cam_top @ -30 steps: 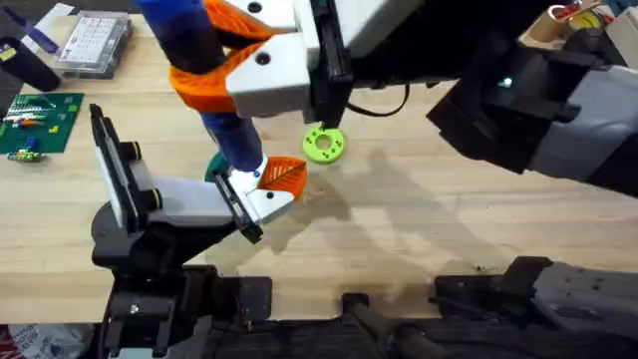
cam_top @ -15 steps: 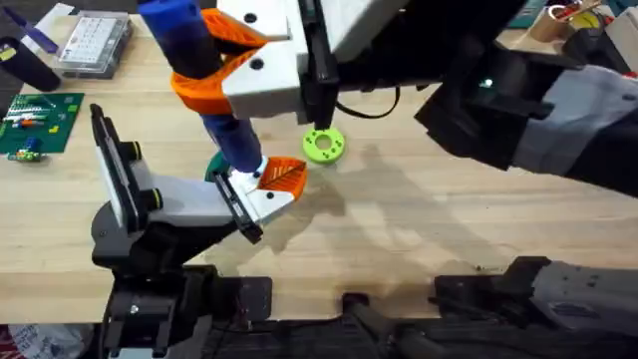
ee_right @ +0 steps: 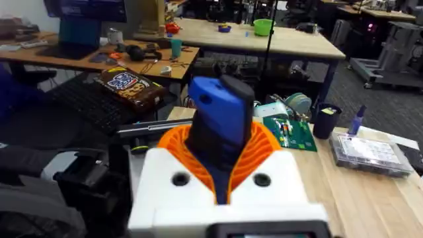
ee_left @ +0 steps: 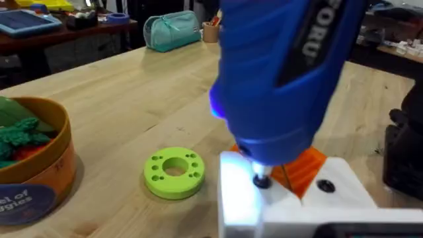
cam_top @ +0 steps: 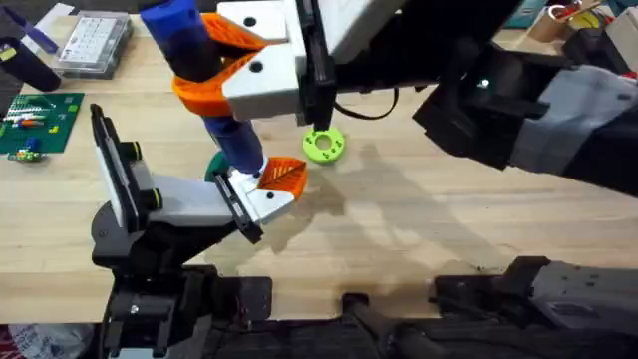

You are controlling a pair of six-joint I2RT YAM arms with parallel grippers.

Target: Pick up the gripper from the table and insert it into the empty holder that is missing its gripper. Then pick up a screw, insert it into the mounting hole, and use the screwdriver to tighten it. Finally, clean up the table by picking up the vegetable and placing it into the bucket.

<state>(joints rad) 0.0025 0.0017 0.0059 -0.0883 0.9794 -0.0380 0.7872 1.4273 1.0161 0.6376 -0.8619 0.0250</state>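
My right gripper [cam_top: 213, 60] reaches across from the right, shut on the blue screwdriver [cam_top: 232, 143], which stands steeply with its bit down. The bit [ee_left: 261, 180] rests at a hole in the white holder [cam_top: 249, 199] at my left arm's tip. The orange ribbed gripper [cam_top: 285, 177] sits in that holder, pointing toward the table's middle. In the right wrist view the screwdriver [ee_right: 221, 116] rises between the orange pads [ee_right: 264, 155]. The orange bucket [ee_left: 46, 172] stands beside the holder with vegetables inside.
A lime-green ring disc [cam_top: 323, 145] lies just beyond the holder. A clear compartment box [cam_top: 95, 42] and a green circuit board [cam_top: 38, 122] sit at the far left. A teal pouch [ee_left: 172, 31] lies at the table's far side.
The right arm shifted slightly left and the screwdriver's top slightly toward me a second ago, then held still. The bit stays on the holder; the left arm has not moved.
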